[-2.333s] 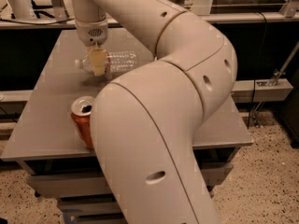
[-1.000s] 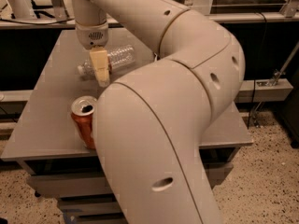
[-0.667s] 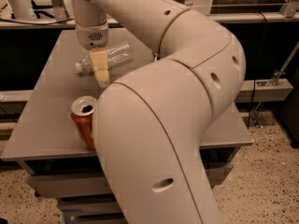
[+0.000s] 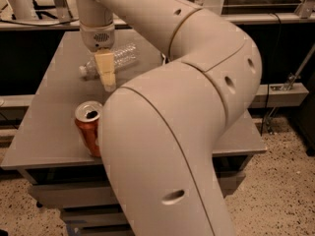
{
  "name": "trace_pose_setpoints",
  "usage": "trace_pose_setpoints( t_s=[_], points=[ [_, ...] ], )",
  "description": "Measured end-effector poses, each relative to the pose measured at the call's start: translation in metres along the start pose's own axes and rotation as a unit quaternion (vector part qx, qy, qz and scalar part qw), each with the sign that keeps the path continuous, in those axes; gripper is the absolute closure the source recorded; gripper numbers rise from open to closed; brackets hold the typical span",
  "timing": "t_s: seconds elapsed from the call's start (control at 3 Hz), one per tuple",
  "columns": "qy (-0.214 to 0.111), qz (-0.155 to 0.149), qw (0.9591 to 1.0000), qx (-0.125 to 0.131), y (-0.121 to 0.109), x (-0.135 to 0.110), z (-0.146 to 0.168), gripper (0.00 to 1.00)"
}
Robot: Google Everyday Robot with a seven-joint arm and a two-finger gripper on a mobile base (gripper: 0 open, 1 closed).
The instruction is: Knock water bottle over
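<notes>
Since bottle (image 4: 123,55) lies flat on its side at back of table (image 4: 44,112), knock looks done. Gripper (image 4: 108,82) hangs just in front of it, fingers wide open, holding nothing. Can (image 4: 88,127) stands upright nearby. Only pulling arm clear seems left.

Looks down from high up, close behind the bulky arm (image 4: 162,146), facing forward across the grey table (image 4: 51,100); shows the gripper (image 4: 109,85) at upper left, above the table's far half.
</notes>
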State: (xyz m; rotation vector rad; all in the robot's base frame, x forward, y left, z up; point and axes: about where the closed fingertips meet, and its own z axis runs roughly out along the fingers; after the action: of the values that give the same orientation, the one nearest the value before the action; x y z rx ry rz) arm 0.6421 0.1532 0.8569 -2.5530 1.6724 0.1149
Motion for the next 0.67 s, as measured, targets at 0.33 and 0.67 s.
trace_pose_setpoints(
  t_s=[0.33,0.67],
  points=[
    [-0.028,-0.001,0.9988,0.040,-0.001,0.006,-0.022,0.00],
    [-0.079,-0.002,0.9904,0.114,0.011,0.022,-0.061,0.00]
  ],
)
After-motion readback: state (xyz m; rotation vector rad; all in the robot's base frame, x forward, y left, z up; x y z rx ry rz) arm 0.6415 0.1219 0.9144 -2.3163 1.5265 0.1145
